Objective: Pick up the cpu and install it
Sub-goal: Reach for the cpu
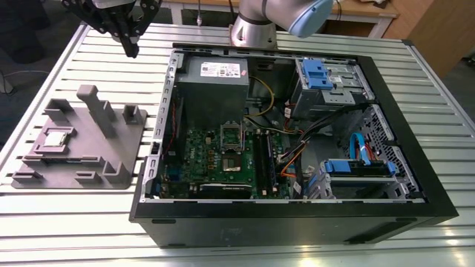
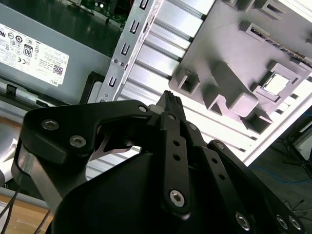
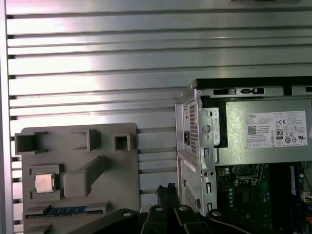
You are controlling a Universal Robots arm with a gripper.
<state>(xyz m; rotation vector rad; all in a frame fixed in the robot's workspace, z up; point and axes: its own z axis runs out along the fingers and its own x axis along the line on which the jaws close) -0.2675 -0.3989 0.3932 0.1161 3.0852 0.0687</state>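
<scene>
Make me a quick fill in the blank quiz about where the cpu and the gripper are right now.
The cpu lies in the grey moulded ___.
It sits to the exterior view's ___ of the computer case.
The gripper hangs above the table, holding ___.
Missing words: tray; left; nothing.

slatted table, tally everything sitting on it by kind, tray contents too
open computer case: 1
grey moulded tray: 1
cpu, lying in the tray: 1
blue circuit strip, slotted in the tray: 1
total: 4
</scene>
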